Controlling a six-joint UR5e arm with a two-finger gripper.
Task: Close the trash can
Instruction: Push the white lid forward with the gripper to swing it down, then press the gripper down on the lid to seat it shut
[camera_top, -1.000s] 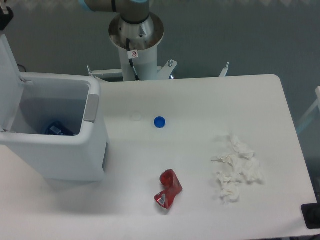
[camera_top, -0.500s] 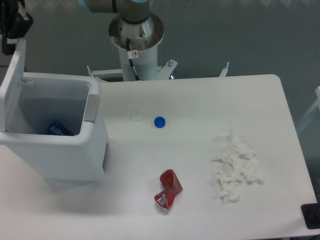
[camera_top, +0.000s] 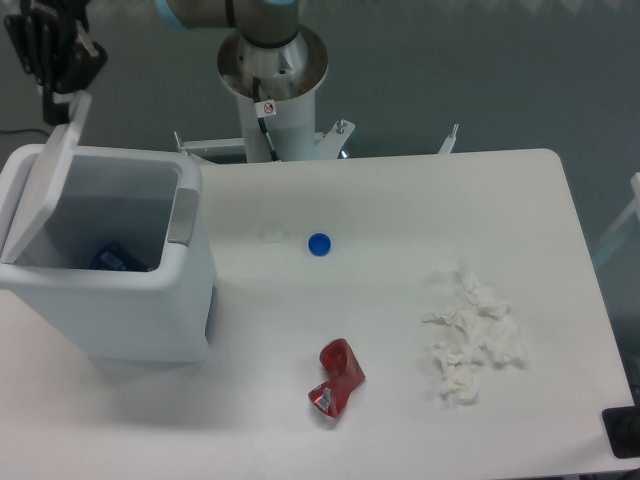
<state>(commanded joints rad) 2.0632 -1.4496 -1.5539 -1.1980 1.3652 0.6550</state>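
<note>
The trash can (camera_top: 120, 300) is a big white bin at the table's left side, with a grey latch tab (camera_top: 182, 214) on its right rim. Its white lid (camera_top: 45, 175) is hinged at the left and leans inward over the opening, partly raised. A dark blue item (camera_top: 118, 258) lies inside at the bottom. My black gripper (camera_top: 60, 82) is at the top left, right at the lid's upper edge. I cannot make out how its jaws stand.
On the table lie a blue bottle cap (camera_top: 319, 243), a small clear cap (camera_top: 271, 232), a crushed red can (camera_top: 338, 378) and crumpled white tissue (camera_top: 472, 335). The arm's base (camera_top: 272, 70) stands behind the table's far edge.
The gripper has moved right and come further into view at the top left. The lid has tipped from nearly upright to leaning inward over the bin's opening.
</note>
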